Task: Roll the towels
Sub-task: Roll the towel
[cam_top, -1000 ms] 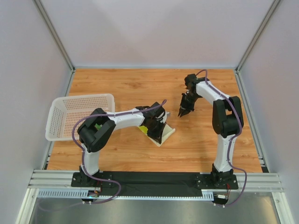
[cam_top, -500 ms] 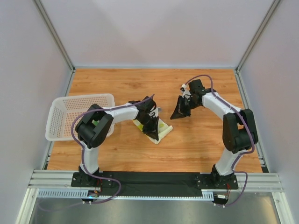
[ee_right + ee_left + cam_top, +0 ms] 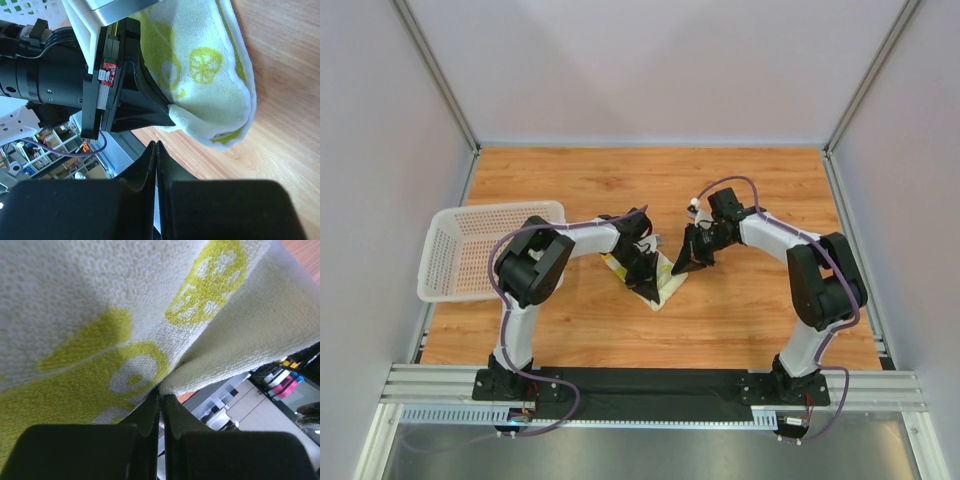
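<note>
left gripper (image 3: 161,392): clenched, tips pinching a fold of the lime-yellow towel (image 3: 90,310)
grip detail: two cloth layers meeting right at the tips; cloth filling the left wrist view from 9 through 2 o'clock
right gripper (image 3: 156,146): clamped tight, fingers pressed flat together, nothing between them
right gripper position: at 3 o'clock of left gripper in top view, tips pointing toward it and just beside the towel's folded edge; contact with cloth not resolvable
towel shape: doubled over, rounded fold at 3 o'clock in right wrist view, white rim along the edge, lime circle prints on the pale face
towel location: mid-table, mostly under left gripper, visible part sticking out at 5 o'clock of it in top view; lifted or resting on the wood, can't tell
table (image 3: 750,310): wood-grain top, bare boards around the towel
basket (image 3: 460,235): white mesh, at 9 o'clock of the towel, well apart, by the table's left edge
</note>
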